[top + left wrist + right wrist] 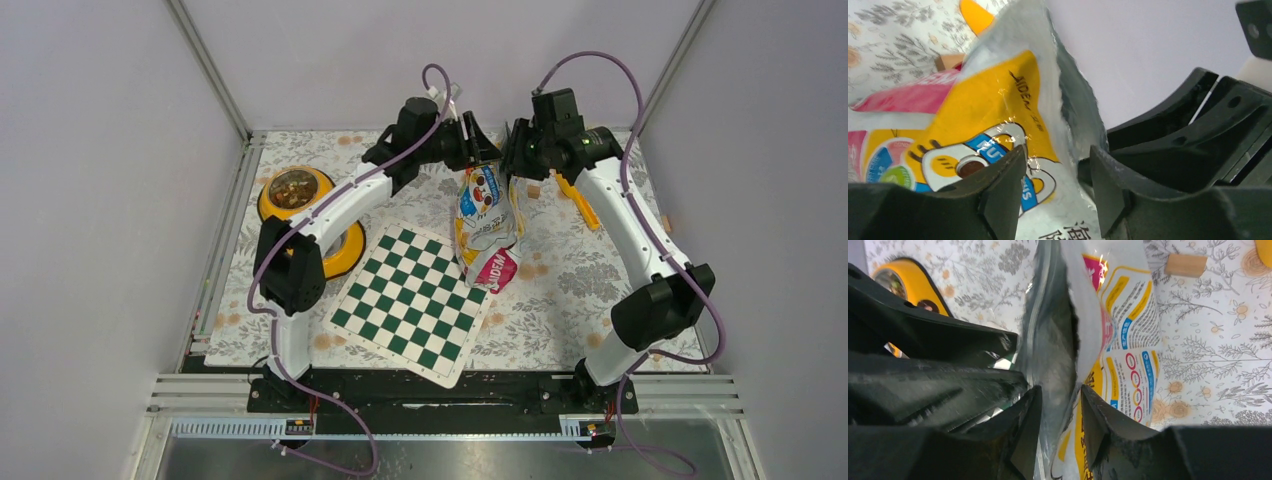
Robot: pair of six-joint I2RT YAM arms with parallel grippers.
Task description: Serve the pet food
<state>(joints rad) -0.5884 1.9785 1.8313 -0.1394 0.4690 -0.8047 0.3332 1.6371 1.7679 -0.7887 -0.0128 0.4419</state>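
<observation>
Pet food (pixel 292 188) lies in the bowl (pixel 266 200) by the tabletop's left edge. The bag (pixel 485 215) stands mid-tabletop, long axis upright. I have left jaws and right jaws parted astride its mouth, gripping nothing.

We had the left arm (pixel 330 215) rising from its base, bent at the elbow and stretched forward and to the right, its wrist turned inward. The right arm (pixel 625 225) mirrored it, with its elbow out to the right and its forearm running forward and leftward. The left gripper (pixel 480 148) and the right gripper (pixel 513 158) faced each other at close range, nearly tip to tip. In the left wrist view our left fingers (pixel 1000 197) stood partly apart with a clear gap between them. In the right wrist view the right fingers (pixel 1100 427) were likewise parted, not pressed together, and the other gripper's black fingers loomed just beside them.
</observation>
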